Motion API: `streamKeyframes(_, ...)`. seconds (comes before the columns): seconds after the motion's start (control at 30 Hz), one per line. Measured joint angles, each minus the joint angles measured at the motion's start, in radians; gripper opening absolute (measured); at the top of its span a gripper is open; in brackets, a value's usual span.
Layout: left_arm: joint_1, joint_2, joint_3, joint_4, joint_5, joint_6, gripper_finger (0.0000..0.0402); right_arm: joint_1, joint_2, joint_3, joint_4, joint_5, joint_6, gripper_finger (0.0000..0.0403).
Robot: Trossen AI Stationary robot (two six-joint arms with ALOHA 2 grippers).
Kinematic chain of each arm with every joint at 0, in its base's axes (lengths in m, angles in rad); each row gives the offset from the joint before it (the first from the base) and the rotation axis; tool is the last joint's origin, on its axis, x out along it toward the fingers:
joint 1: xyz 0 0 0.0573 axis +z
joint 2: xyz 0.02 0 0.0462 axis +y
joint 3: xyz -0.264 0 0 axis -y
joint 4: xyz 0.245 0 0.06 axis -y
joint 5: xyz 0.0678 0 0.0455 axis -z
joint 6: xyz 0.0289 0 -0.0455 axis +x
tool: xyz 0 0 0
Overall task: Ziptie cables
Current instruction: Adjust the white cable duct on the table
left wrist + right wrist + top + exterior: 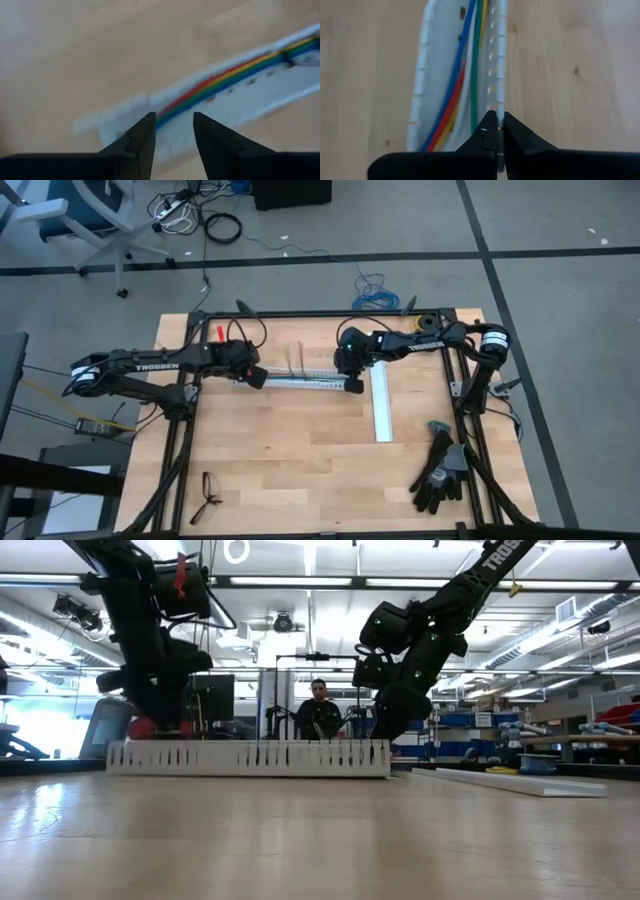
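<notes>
The cables, thin red, yellow, green, blue and white wires, lie lengthwise inside a long white slotted channel that rests flat on the table's middle. My right gripper is shut at the channel's right end. My left gripper hovers open over the channel's left end. The cables run away beyond its fingers, and nothing shows between them. My right gripper pinches one slotted side wall of the channel between its two fingertips, near the channel's right end. The fingers slant down from above and point along the wall. The channel stays flat on the table.
A second white channel lies at right angles just right of the first. Two thin tan strips stand up at a slant behind the channel. Dark gloves sit near the right front, glasses at the left front. A person sits beyond the table.
</notes>
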Motion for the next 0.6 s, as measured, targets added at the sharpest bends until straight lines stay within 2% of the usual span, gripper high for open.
streamKeyframes(0.2,-0.009,0.000,-0.027,0.048,0.035,-0.067,0.0143,0.006,0.000,0.000,-0.003,0.003,-0.009,0.0001)
streamKeyframes(0.47,-0.025,-0.001,-0.027,0.154,-0.036,0.059,0.0143,0.011,-0.002,0.000,-0.006,0.009,-0.016,0.0002)
streamKeyframes(0.6,-0.025,-0.001,-0.027,0.167,-0.048,0.100,0.0143,0.011,-0.002,0.000,-0.008,0.009,-0.014,0.0016)
